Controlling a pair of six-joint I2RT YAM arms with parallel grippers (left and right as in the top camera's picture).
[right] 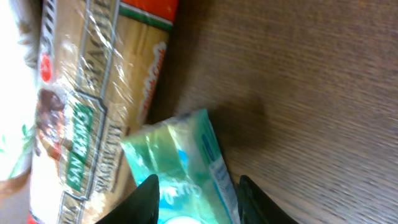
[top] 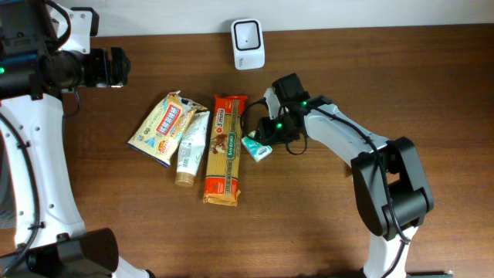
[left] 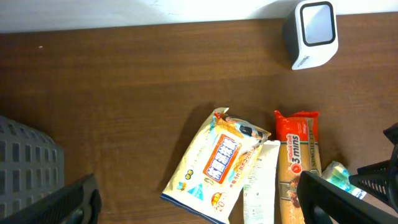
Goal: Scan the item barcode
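Since that little teal packet (top: 257, 148) looks light, soft and slick, I'd pinch it across its narrow width, where the right tool (right: 198, 190) straddles it, though I can't tell if it's clamped. It lies on the dark wood worktop (top: 309, 232) just beside the spaghetti pack (top: 224, 150). The scanner (top: 248, 44) sits by the back wall, and the left tool (top: 116, 67) is wide open.

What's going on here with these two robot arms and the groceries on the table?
The right gripper is down at a small green packet that lies beside a spaghetti pack, with one finger on each side of it. Whether it is squeezing the packet is unclear. The left gripper hangs wide open off to the side, holding nothing. A white scanner stands at the far edge of the table, and no item has been brought to it yet.
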